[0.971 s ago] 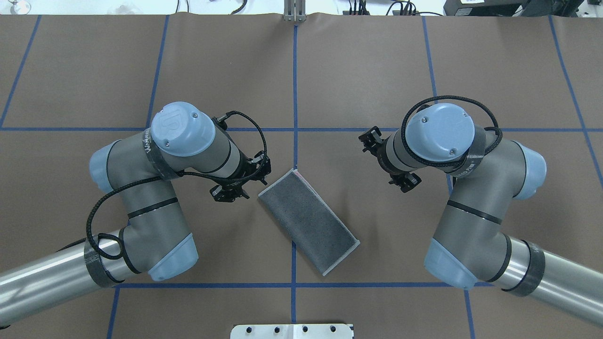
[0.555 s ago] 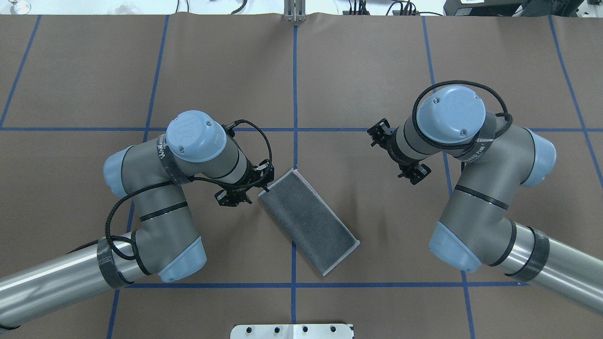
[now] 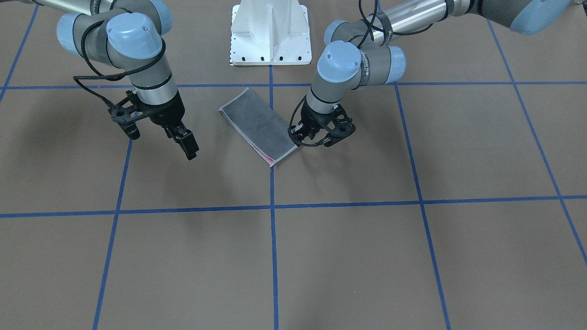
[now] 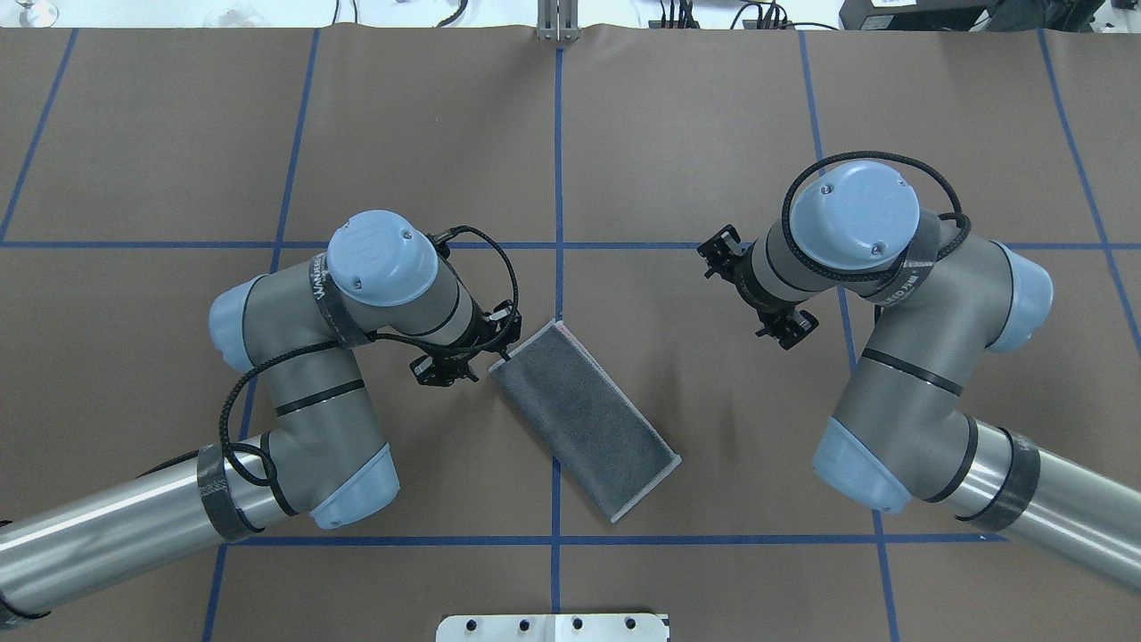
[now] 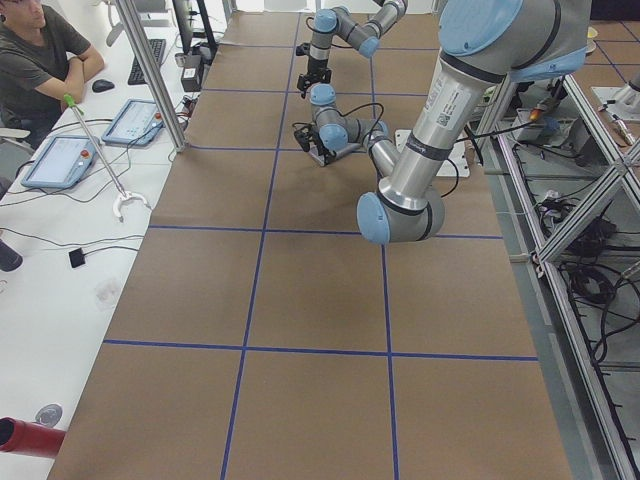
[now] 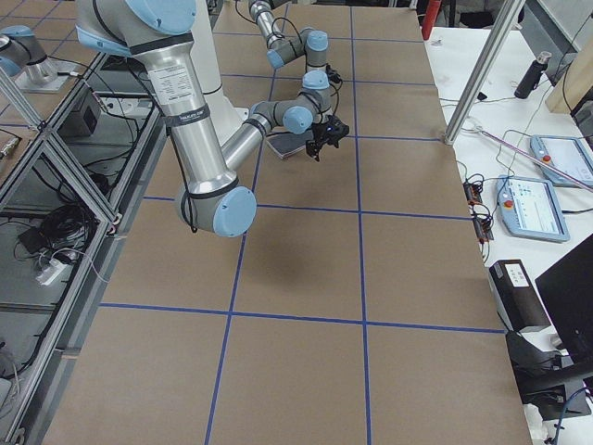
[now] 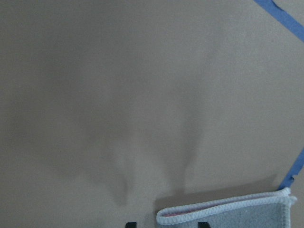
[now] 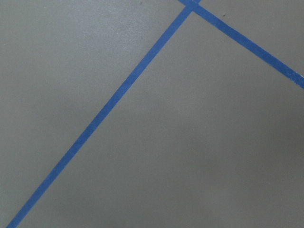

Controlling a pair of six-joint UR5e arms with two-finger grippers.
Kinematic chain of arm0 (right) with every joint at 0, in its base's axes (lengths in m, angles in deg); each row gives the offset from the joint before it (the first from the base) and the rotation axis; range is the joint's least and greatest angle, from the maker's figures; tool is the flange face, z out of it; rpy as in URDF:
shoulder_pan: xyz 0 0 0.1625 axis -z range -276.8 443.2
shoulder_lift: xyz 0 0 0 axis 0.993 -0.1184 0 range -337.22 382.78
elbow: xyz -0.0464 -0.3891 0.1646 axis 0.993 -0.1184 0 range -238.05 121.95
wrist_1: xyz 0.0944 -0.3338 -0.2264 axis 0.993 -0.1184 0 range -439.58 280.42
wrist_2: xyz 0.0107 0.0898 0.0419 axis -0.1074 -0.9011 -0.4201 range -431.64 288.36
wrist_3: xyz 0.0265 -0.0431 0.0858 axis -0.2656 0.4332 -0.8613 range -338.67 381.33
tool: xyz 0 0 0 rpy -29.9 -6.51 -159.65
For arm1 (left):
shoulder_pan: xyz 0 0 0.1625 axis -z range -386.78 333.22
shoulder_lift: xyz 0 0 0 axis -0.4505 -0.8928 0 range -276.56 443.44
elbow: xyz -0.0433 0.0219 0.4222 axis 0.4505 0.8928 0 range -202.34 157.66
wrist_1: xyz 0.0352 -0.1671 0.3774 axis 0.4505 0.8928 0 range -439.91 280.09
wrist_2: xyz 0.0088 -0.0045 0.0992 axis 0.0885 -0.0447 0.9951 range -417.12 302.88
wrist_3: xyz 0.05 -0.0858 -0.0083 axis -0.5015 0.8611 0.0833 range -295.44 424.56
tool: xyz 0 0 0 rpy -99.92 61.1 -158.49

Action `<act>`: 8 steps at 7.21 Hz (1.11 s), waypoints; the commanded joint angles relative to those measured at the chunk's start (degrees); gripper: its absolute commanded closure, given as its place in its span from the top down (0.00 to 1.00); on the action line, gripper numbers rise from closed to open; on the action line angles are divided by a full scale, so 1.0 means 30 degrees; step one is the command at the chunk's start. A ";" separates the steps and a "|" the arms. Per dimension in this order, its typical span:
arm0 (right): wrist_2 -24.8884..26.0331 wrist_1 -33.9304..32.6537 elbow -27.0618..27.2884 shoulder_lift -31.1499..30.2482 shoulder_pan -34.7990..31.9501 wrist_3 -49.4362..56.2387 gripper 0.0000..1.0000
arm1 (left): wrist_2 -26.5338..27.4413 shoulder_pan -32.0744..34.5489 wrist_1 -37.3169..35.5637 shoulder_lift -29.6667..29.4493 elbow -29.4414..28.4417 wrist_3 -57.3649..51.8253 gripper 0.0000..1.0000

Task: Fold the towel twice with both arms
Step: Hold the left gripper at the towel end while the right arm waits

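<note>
The towel [image 4: 584, 408], surely soft and limp, lies folded once on the tabletop near the white base [image 4: 553, 627]. The left end effector [image 4: 481, 359] stands open at its short edge farthest from the base; pinch both layers there. The right end effector [image 3: 161, 140] hangs open.

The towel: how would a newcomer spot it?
On the brown table, look between the left arm and the right arm. The towel lies slanted across a blue tape line: a dark grey folded rectangle with a pale edge, the only cloth there.
</note>
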 commanded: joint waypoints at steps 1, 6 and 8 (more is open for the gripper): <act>-0.0017 0.0029 -0.0009 -0.0062 -0.0001 0.0002 1.00 | 0.0034 -0.0010 0.0332 -0.0207 -0.0643 -0.0245 0.53; 0.0012 0.0145 -0.0331 -0.0033 0.0057 -0.0027 1.00 | 0.0034 -0.0010 0.0333 -0.0529 -0.0968 -0.0246 0.50; -0.0017 0.0147 -0.0331 -0.0033 0.0057 -0.0027 1.00 | 0.0034 -0.0040 0.0362 -0.0529 -0.0968 -0.0246 0.48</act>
